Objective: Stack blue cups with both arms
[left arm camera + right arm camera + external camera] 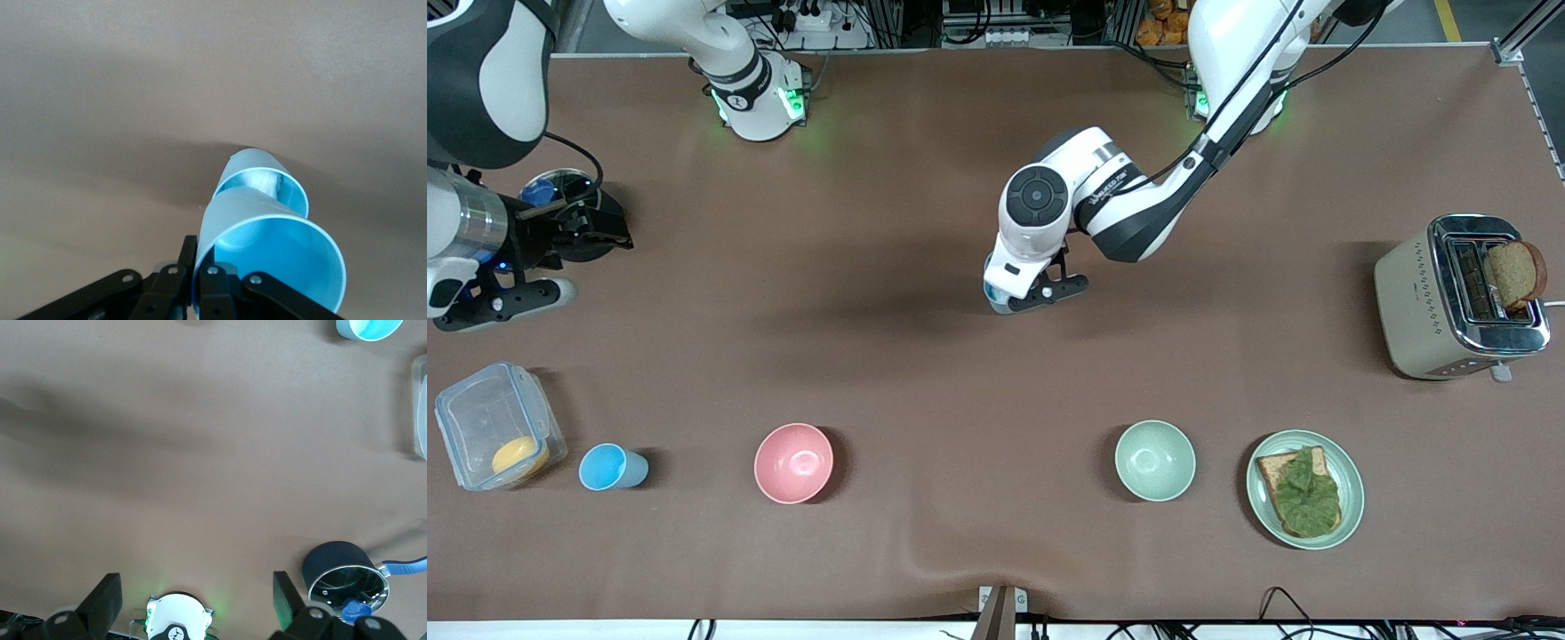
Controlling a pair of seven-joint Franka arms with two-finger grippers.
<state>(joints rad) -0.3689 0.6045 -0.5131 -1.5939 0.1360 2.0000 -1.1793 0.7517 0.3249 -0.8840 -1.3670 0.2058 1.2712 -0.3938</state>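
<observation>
Left wrist view shows the left gripper (200, 283) clamped on a blue cup (273, 260) tilted over a second cup (267, 180) at mid-table, nesting underway; judged next: align, lower, release, while the right gripper (193, 600) waits spread, third cup (611, 467) beside the container (480, 418).

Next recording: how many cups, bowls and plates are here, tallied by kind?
Light-blue plastic cups: 3 (standing cup beside the clear plastic container; held cup in the left gripper, jaws shut; third cup right by it)
Bowls: 2 (pink round bowl, pale green round bowl)
Plates: 1 (pale green round plate with toast)
Total: 6
The right gripper waits open by the dark pot.
</observation>
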